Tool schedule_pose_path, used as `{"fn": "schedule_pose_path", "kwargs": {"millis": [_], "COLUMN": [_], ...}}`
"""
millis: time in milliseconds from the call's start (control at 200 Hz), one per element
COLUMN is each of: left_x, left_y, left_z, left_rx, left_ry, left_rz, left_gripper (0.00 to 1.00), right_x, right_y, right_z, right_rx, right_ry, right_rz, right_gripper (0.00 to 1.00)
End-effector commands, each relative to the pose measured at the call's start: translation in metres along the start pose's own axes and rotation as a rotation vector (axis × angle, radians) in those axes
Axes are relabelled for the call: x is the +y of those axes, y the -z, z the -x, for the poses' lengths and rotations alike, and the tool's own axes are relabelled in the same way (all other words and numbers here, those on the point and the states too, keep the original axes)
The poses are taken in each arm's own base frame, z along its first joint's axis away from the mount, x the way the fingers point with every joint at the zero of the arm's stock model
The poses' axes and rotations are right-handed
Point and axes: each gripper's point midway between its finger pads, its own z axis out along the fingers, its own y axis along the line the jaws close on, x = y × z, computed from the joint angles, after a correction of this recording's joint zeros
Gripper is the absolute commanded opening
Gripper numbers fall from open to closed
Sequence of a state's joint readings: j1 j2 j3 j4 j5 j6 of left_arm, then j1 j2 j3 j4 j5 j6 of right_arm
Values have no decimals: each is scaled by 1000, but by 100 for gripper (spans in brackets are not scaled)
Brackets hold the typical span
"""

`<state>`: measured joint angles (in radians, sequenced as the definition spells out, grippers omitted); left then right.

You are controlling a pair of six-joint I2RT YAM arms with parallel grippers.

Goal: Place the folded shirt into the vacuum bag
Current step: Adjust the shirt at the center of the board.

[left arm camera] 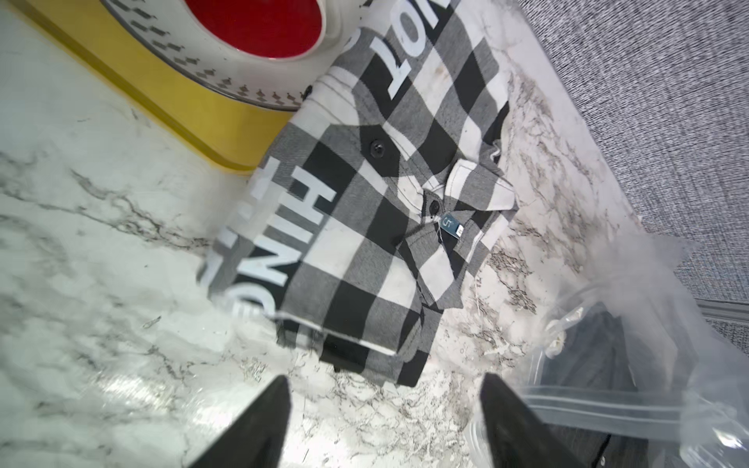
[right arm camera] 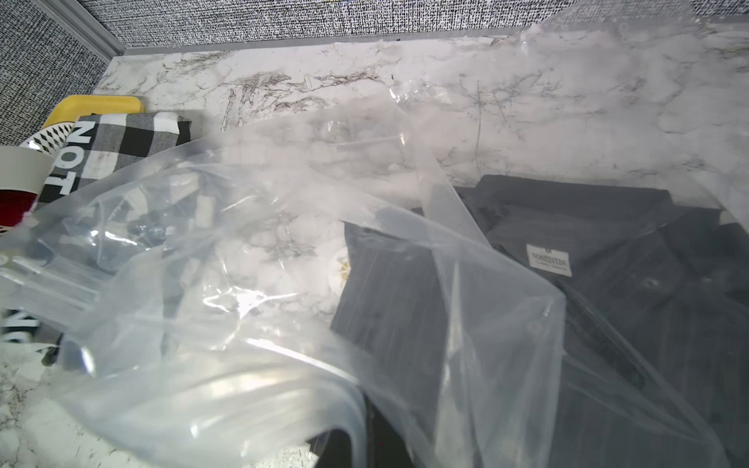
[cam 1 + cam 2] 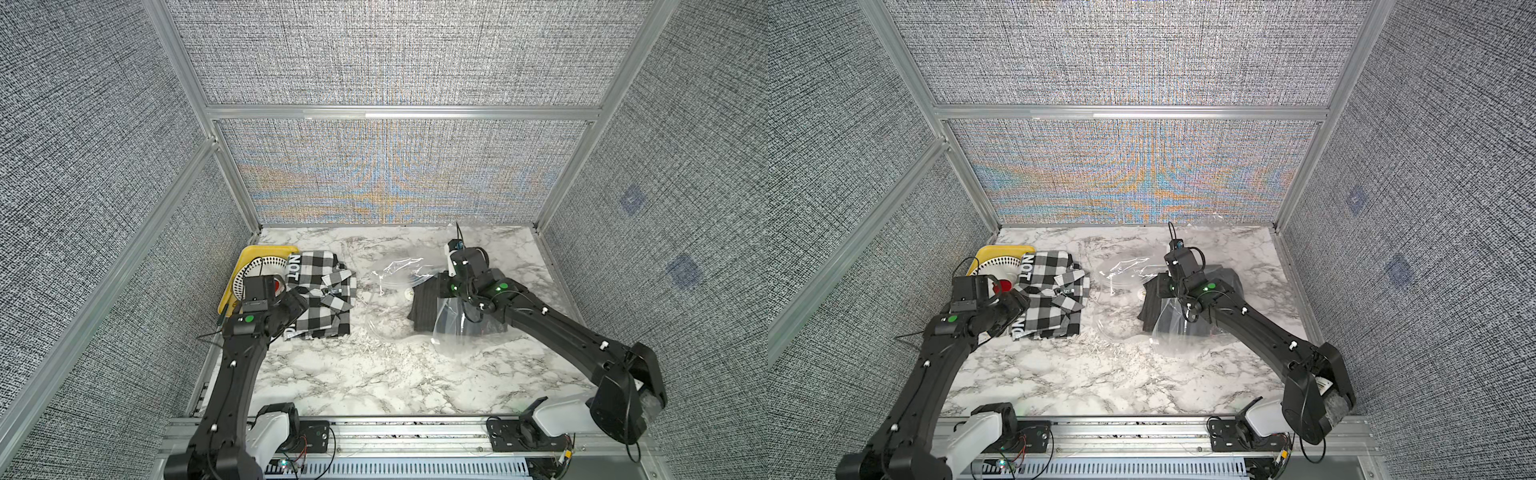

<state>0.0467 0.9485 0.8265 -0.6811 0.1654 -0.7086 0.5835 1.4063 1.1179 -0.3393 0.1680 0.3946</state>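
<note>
marble tabletop (image 3: 374,374): dark shirt (image 3: 424,307) appears partly inside the vacuum bag (image 3: 386,320); right gripper (image 2: 356,445) pressed shut, seemingly pinching its mouth edge. checked shirt (image 3: 328,299) lies outside against the yellow tray (image 3: 249,253); left gripper (image 1: 384,379) spread, empty, nearby. insertion judged unfinished.

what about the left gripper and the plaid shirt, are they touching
Apart. The left wrist view shows the left gripper open, with bare marble table between its fingertips and the near edge of the plaid shirt.

Dark shirt (image 3: 424,305) partly in vacuum bag (image 3: 390,274); checked shirt (image 3: 324,291) apart
</note>
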Motion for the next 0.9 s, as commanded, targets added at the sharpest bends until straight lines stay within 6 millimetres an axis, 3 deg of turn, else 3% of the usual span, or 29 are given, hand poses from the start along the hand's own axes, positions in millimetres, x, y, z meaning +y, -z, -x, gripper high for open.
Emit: {"fn": "schedule_pose_path", "kwargs": {"millis": [0,150,270,380,495,646,896], "left_x": [2,-20,-58,-102,-137,-144,-127], "left_y": [15,3,-15,-32,-53,-85,-98], "left_z": [-5,-4,-5,-25,-58,-75,-66], "left_rx": [-18,29,87,155,233,308,285], "left_ry": [-21,-50,-110,-177,-238,-225,-279], "left_rz": [4,-52,-117,-205,-271,-287,-169], "left_gripper": [100,98,88,82,83,83,83], "right_x": [-12,-29,-42,-45,-29,-19,-42], "right_y": [6,18,29,34,25,3,-28], "right_z": [1,8,14,17,10,-20,-65], "right_rx": [-6,-30,-52,-79,-43,43,138], "right_ry": [5,-24,-42,-54,-52,-83,-122], "right_rz": [-46,-99,-135,-124,-32,28,-54], "right_gripper": [0,0,0,0,0,0,0]}}
